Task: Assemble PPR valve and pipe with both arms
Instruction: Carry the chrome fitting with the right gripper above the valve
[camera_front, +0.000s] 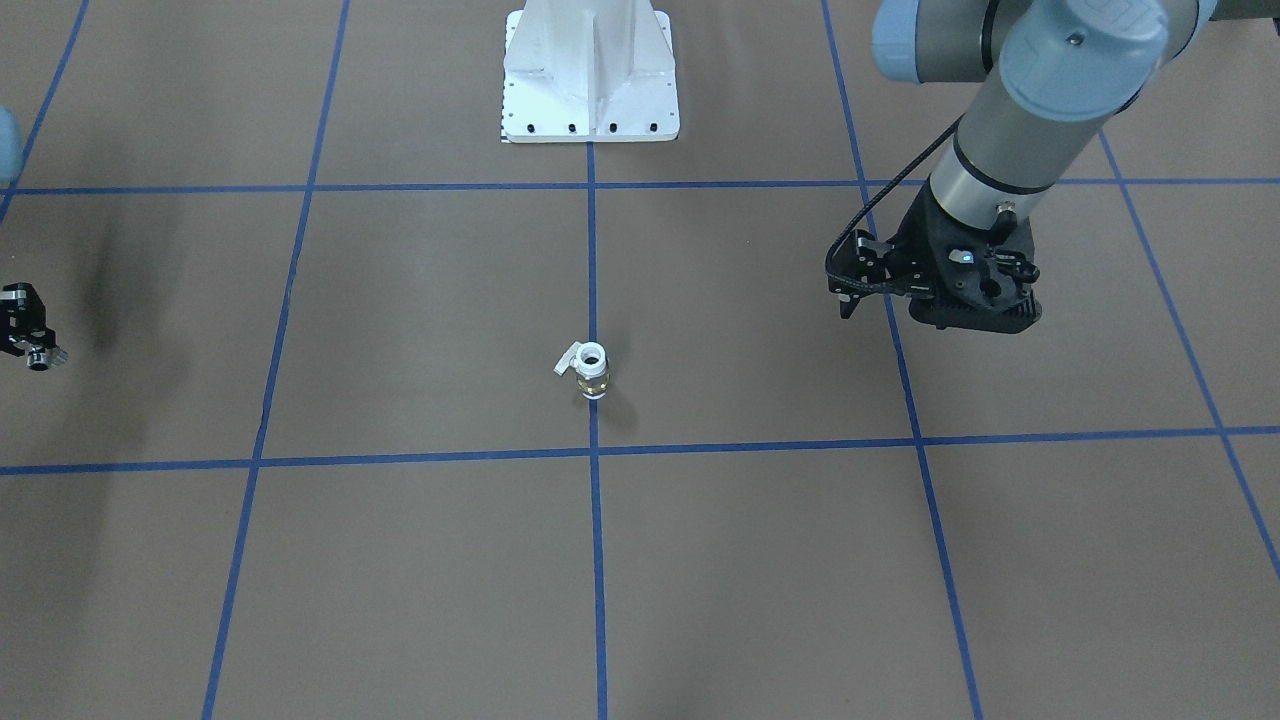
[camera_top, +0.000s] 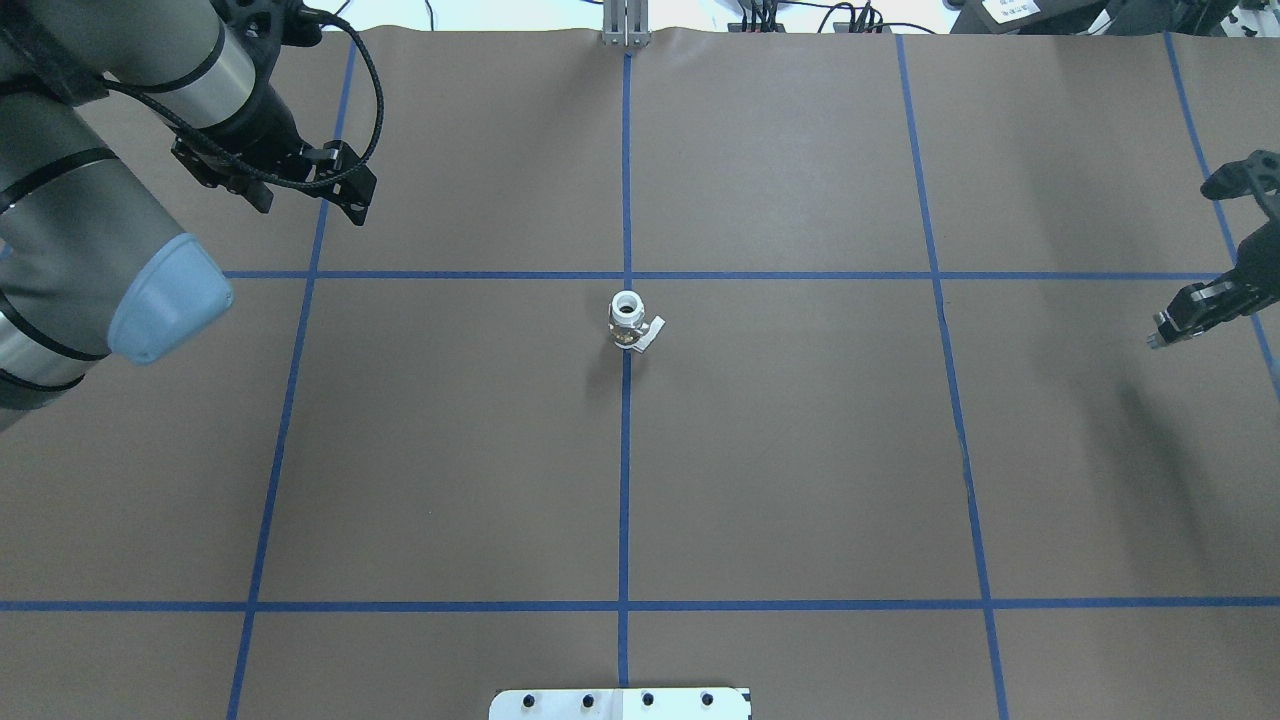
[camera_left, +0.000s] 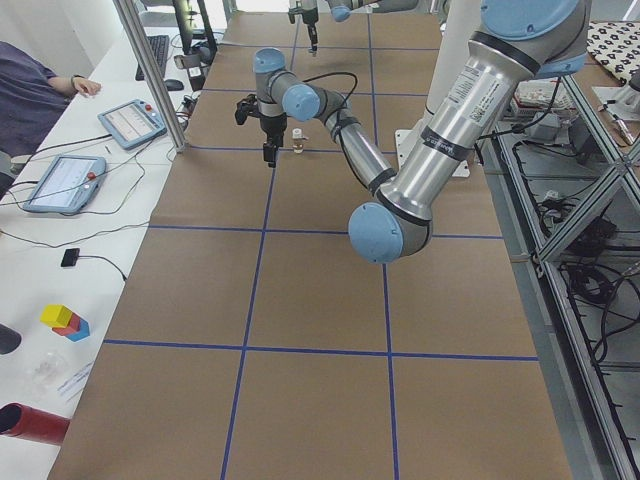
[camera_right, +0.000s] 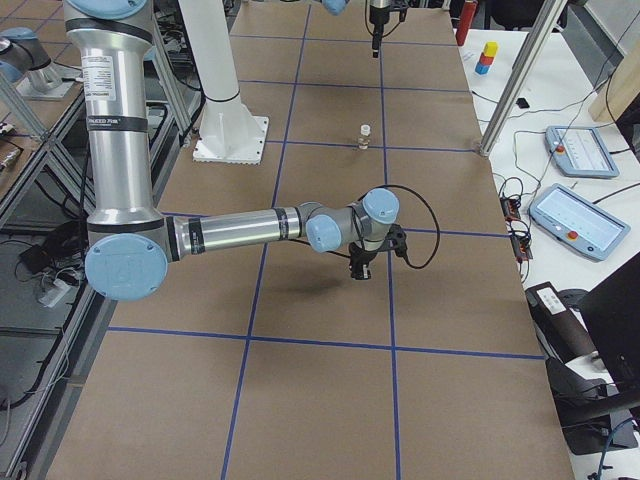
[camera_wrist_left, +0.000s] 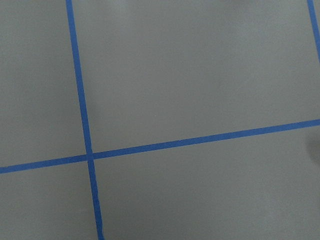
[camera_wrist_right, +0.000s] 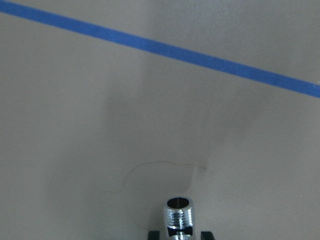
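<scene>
pedestal (camera_top: 620, 704): white, bolted, nearest me, on the centre blue tape line (camera_top: 625, 480) of the brown surface (camera_top: 800, 450).
PPR valve (camera_top: 628, 322): mid-surface, standing upright on the centre tape line, just my side of a tape crossing. White open mouth faces up, brass section below it, small lever (camera_top: 652, 333) sticks out toward my right. Nothing is touching it.
R end effector (camera_top: 1168, 330): far out on my right, at abt the same depth as the valve and well apart from it. Clamped on the pipe and held off the surface, w/ its shadow on the paper below.
pipe (camera_wrist_right: 178, 216): shiny silver, threaded, round mouth open. It sits between my R fingers (camera_wrist_right: 204, 234), which pinch it from both sides. Not joined to the valve.
L end effector (camera_front: 972, 315): farthest out, on my left beyond the valve's row, pointing down above the surface. It holds nothing I can see. The jaws are wide apart; my L wrist cam shows only paper and tape.
</scene>
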